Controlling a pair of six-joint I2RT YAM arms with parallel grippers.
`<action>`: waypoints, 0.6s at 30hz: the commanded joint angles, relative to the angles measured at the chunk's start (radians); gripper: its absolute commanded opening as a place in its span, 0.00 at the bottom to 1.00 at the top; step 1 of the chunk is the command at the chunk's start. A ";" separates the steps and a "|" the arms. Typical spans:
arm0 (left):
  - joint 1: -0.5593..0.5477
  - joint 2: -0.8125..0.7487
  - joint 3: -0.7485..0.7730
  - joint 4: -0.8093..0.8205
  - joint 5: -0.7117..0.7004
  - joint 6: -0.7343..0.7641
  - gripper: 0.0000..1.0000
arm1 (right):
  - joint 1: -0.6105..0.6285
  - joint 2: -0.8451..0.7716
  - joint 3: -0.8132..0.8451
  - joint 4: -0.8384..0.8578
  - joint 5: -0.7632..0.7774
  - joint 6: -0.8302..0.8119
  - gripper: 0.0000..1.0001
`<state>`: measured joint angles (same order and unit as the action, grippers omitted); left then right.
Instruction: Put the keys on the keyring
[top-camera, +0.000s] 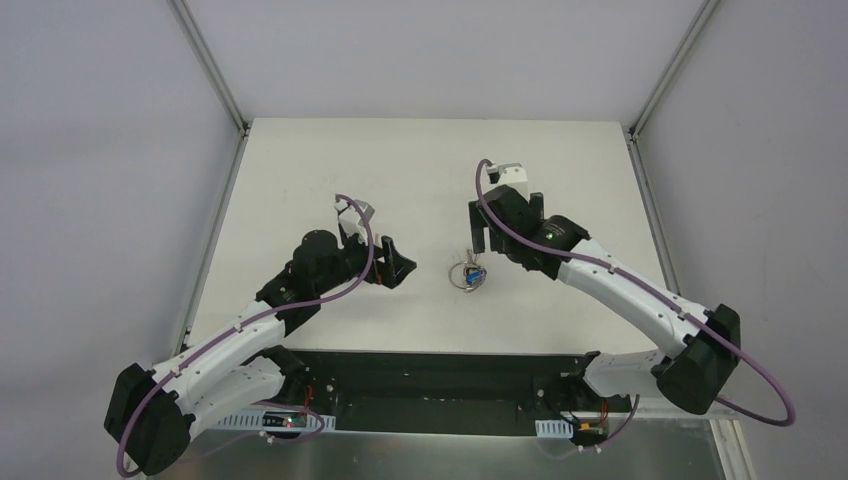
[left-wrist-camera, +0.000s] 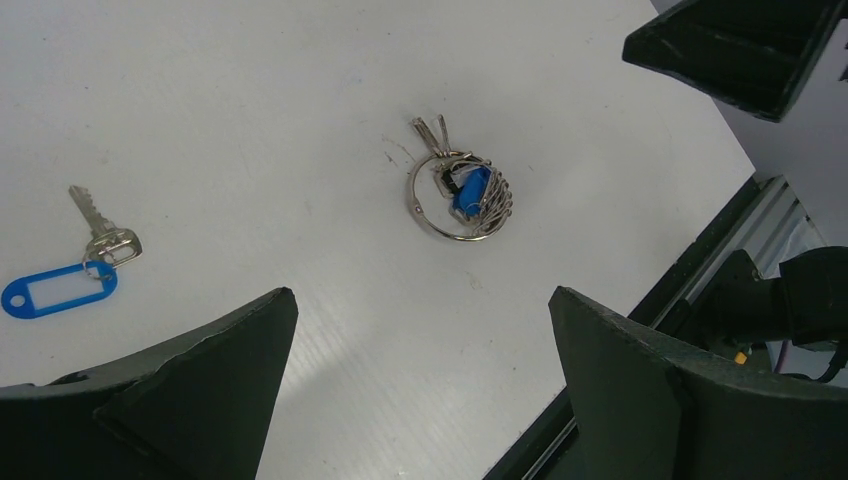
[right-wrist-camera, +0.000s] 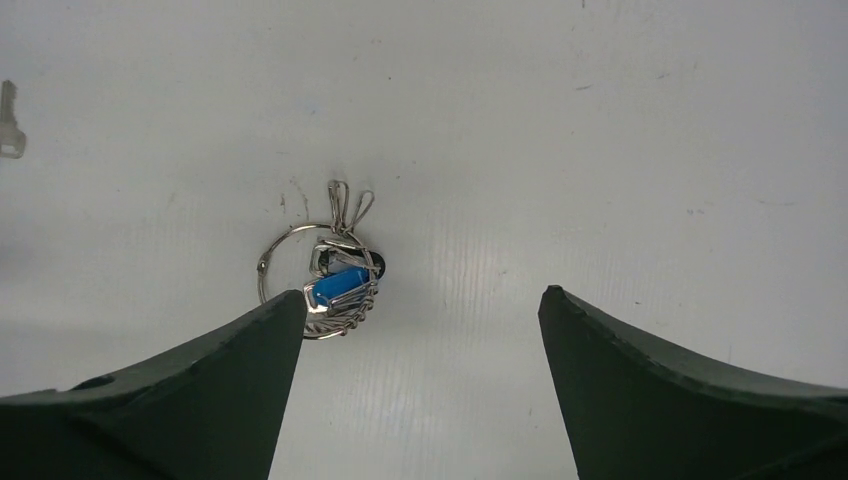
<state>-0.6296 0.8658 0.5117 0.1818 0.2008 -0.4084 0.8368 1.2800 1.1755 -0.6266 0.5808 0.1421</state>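
Note:
The keyring (top-camera: 458, 278) lies flat on the white table between my two grippers, with a bunch of small silver wire clips and one blue piece (top-camera: 474, 273) on it. In the left wrist view the keyring (left-wrist-camera: 412, 196) holds the blue piece (left-wrist-camera: 470, 190) and silver clips (left-wrist-camera: 432, 130). In the right wrist view the keyring (right-wrist-camera: 290, 231) and blue piece (right-wrist-camera: 338, 285) sit just beyond my left fingertip. My left gripper (top-camera: 395, 262) (left-wrist-camera: 420, 295) is open and empty, left of the ring. My right gripper (top-camera: 487, 240) (right-wrist-camera: 422, 292) is open and empty above it.
A separate silver key (left-wrist-camera: 95, 215) with a blue plastic tag (left-wrist-camera: 58, 289) lies apart on the table; a silver key (right-wrist-camera: 10, 125) shows at the right wrist view's left edge. The black base rail (top-camera: 440, 380) runs along the near table edge.

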 joint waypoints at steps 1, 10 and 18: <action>-0.012 0.006 -0.005 0.062 0.036 -0.026 0.99 | -0.040 0.047 -0.010 -0.029 -0.130 0.051 0.88; -0.012 0.014 -0.006 0.064 0.035 -0.030 0.99 | 0.005 0.121 -0.081 0.009 -0.304 0.030 0.81; -0.012 -0.042 -0.027 0.055 -0.021 -0.025 0.99 | 0.053 0.209 -0.084 0.062 -0.319 -0.018 0.72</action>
<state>-0.6296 0.8745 0.5060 0.2012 0.2081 -0.4274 0.8799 1.4460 1.0882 -0.6125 0.2981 0.1570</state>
